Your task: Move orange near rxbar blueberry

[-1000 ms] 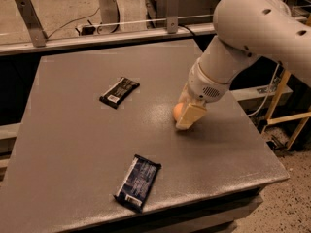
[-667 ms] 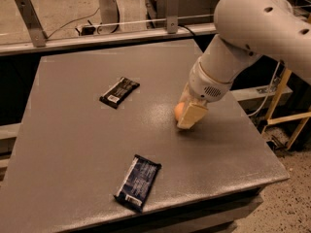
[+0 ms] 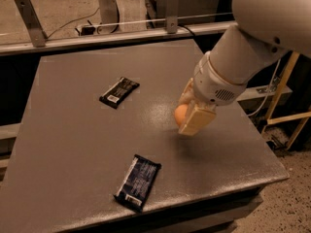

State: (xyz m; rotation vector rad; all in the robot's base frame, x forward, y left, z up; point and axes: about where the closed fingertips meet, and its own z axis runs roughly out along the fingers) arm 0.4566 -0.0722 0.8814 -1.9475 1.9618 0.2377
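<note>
Compared with a second ago, the gripper (image 3: 190, 114) has risen a little. It has slid a touch toward the near edge, and the arm's forearm has swung so that it reaches in more steeply from the upper right. It is now clenched on the orange (image 3: 180, 114), which shows between the pale fingers right of the tabletop's middle, with a soft shadow below suggesting it is held just off the surface. So the carry has hardly begun: the rxbar blueberry (image 3: 138, 182) lies well apart near the front edge, down and to the left of the fruit. A black-wrapped bar (image 3: 119, 91) rests farther back. The tabletop (image 3: 68, 130) is a plain grey matte slab. Behind it run a metal rail with upright posts (image 3: 30, 19) and cables on a concrete floor, and a pale wooden frame (image 3: 286, 106) stands at the right.
</note>
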